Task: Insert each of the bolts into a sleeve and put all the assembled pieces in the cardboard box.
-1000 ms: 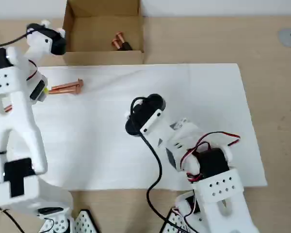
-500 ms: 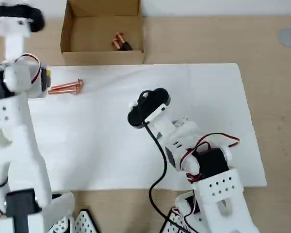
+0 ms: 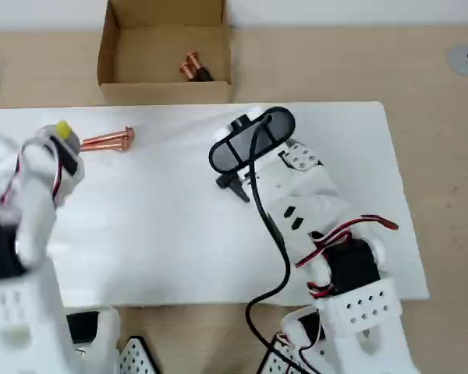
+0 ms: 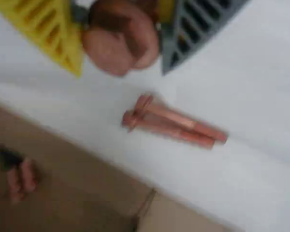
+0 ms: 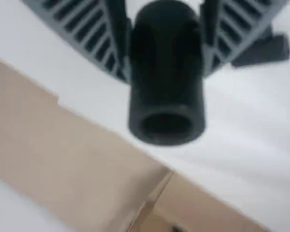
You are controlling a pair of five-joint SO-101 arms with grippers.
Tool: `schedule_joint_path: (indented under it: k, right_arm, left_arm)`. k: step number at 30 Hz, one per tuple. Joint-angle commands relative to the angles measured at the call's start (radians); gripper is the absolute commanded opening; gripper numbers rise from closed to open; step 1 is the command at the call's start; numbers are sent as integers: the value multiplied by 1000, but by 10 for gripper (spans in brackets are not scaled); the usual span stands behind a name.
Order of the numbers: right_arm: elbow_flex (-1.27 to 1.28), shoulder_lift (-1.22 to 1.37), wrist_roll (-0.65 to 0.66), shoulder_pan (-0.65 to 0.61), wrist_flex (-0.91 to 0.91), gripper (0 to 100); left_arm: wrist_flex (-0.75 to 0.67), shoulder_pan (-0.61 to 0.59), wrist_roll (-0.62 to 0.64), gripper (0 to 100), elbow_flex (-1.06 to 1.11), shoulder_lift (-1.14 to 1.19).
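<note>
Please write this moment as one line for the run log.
left tool holds bolt | right tool holds sleeve | two loose bolts on sheet | copper pieces in cardboard box

The right arm (image 3: 296,202) has stretched forward toward the open brown cardboard box (image 3: 165,93). A second ago its black oval camera housing (image 3: 251,142) sat well short of the box; now it lies near the box's front wall. The right gripper (image 5: 166,72), clamped on a black cylindrical sleeve (image 5: 166,101), has travelled with it. The left arm (image 3: 35,187) stood beside the box's left wall, swung up level with the box, and has since drawn back well away from it. The left gripper (image 4: 121,65), closed on a copper-coloured metal bolt (image 4: 118,43), has gone with it.
</note>
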Motion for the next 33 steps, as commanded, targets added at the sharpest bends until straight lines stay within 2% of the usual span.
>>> schedule_joint_path:
  k: [1, 5, 9, 15, 17, 21, 26, 29, 33]
  right_arm:
    - [-62, -13, -8, -16, -37, 12]
    - [-62, -16, -15, -56, -40, 12]
    - [-44, -19, -29, -191, -43, 12]
    - [79, -19, -282, -349, -245, 11]
    - [124, -19, -324, -361, -342, 11]
    - [214, -19, -368, -361, -516, 11]
    - [318, -19, -428, -360, -660, 11]
    - [374, -19, -476, -363, -687, 11]
    - [432, -19, -477, -360, -689, 11]
  left_arm:
    - [-141, 11, 26, 17, 137, -217]
    - [-253, 11, -35, 17, 333, -403]
    - [-342, 12, -75, 14, 497, -549]
    - [-381, 12, -71, 12, 600, -639]
    - [-382, 12, -58, 12, 595, -644]
    - [-425, 12, 44, 12, 586, -645]
    - [-486, 15, 135, 12, 585, -641]
    - [-505, 83, 147, 12, 582, -641]
    - [-508, 209, 147, 9, 582, -641]
